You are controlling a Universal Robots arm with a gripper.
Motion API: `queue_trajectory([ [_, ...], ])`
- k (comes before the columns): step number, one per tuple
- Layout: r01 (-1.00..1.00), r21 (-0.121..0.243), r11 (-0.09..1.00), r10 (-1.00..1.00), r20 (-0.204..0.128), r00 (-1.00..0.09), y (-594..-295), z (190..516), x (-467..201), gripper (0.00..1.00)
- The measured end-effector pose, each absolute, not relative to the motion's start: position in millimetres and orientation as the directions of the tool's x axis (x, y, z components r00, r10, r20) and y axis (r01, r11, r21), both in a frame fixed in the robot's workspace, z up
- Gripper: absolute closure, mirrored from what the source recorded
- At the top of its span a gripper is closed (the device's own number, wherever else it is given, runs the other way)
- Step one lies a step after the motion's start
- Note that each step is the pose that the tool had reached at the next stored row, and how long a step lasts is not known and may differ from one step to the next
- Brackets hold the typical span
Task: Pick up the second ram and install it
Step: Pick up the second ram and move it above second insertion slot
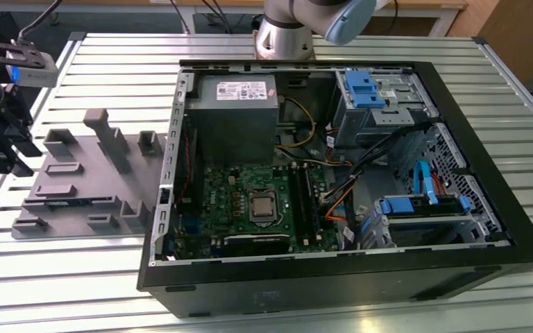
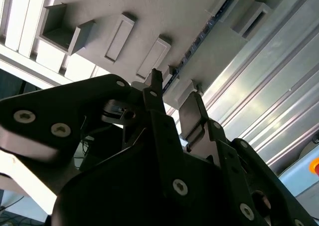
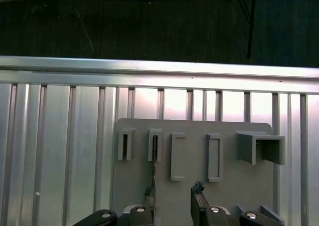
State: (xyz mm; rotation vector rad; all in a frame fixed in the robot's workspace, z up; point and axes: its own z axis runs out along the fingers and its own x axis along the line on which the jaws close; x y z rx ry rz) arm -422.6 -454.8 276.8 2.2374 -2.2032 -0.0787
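My gripper [image 3: 174,206] has its fingers apart, nothing held, and hovers over the grey tray [image 3: 229,186]. The second ram [image 3: 154,153] stands on edge in a tray slot beneath me. Bare slatted table [image 3: 60,151] lies around the tray edges. The PC case [image 1: 341,173] is right beside the tray.

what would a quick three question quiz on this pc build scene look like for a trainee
1. True or false: the pincer hangs over the grey tray, outside the computer case.
2. Where is the blue ram stick? A, seated in a motherboard slot. B, on edge in a slot of the grey tray. C, clamped in the pincer.
3. Fill in: the pincer's jaws stand ____.

Key: 1 true. 2 B. 3 open.
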Motion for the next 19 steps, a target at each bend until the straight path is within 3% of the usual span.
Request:
queue_trajectory([
  [19,-0.999,0.035,-0.005,-0.999,-0.035,0.003,-454.8,259.1,-418.9,0.59],
])
